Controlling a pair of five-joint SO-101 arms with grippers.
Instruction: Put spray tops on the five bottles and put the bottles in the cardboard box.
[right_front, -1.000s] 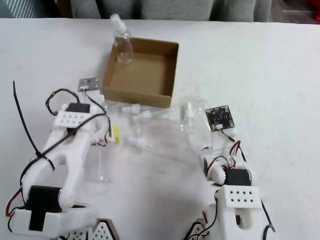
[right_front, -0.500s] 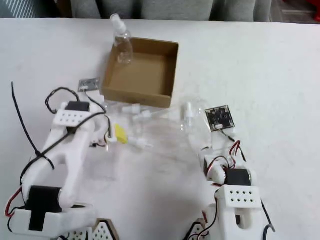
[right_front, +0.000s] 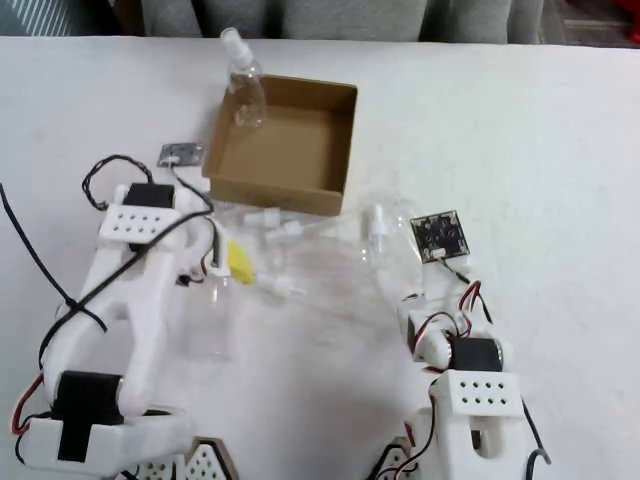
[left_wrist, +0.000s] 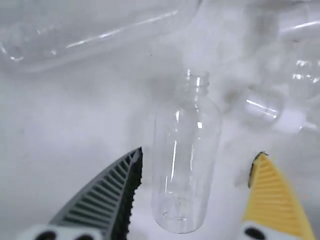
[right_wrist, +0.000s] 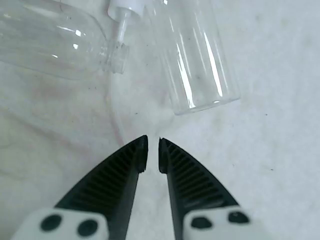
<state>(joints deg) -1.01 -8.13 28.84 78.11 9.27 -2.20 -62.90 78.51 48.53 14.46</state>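
A clear bottle (left_wrist: 185, 170) with no top lies on the white table between the fingers of my open left gripper (left_wrist: 199, 153), which touch nothing. From above, that bottle (right_front: 205, 318) lies beside the left arm, close to the gripper's yellow finger (right_front: 240, 262). My right gripper (right_wrist: 151, 149) is shut and empty just short of two more clear bottles (right_wrist: 195, 55) (right_wrist: 50, 42). A spray top (right_wrist: 122, 12) lies at the neck of one. The cardboard box (right_front: 340, 140) stands farther back. A capped bottle (right_front: 243, 85) leans on its far left corner.
Loose spray tops (right_front: 265, 215) (right_front: 278, 286) lie between the box and the arms. Another capped bottle (right_front: 385, 235) lies ahead of the right arm. Black cables (right_front: 40, 260) loop beside the left arm. The table's right side is open.
The left arm's wrist has shifted slightly left and farther back. Its yellow finger has swung out wider beside the bottle. The right arm has stayed still.
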